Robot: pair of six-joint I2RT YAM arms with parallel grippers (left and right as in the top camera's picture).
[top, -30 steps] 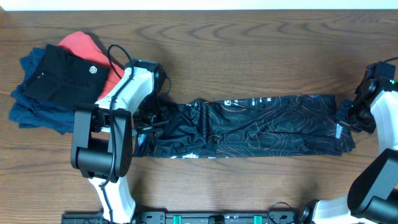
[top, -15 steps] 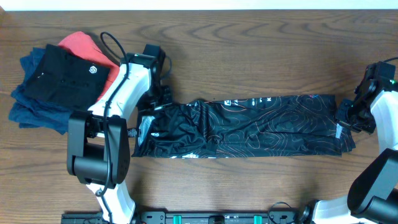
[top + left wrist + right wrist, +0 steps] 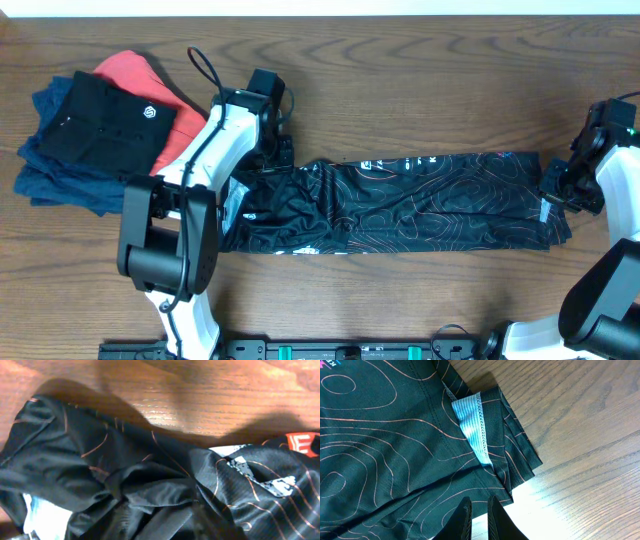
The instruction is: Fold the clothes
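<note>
The black jersey (image 3: 420, 200) with orange-white contour lines lies in a long band across the table, bunched at its left end. My left gripper (image 3: 283, 158) is at the jersey's upper left corner. In the left wrist view, crumpled jersey fabric (image 3: 100, 460) fills the lower part and the jaws are lost in the dark folds. A red-white logo patch (image 3: 302, 442) shows at the right. My right gripper (image 3: 553, 190) sits at the jersey's right end. In the right wrist view its fingers (image 3: 479, 502) are nearly together over the jersey's (image 3: 380, 435) lower hem corner, with no fabric seen between them.
A stack of folded garments sits at the far left: a plain black shirt (image 3: 105, 120) on top of a coral-red one (image 3: 140, 75) and navy ones (image 3: 50, 175). A pale inner hem strip (image 3: 470, 420) is turned out at the jersey's right end. The table's far edge runs along the top.
My left arm has moved up and to the right, from the middle of the jersey's left end to its upper left corner. The jersey has barely shifted. The right arm has not moved.
</note>
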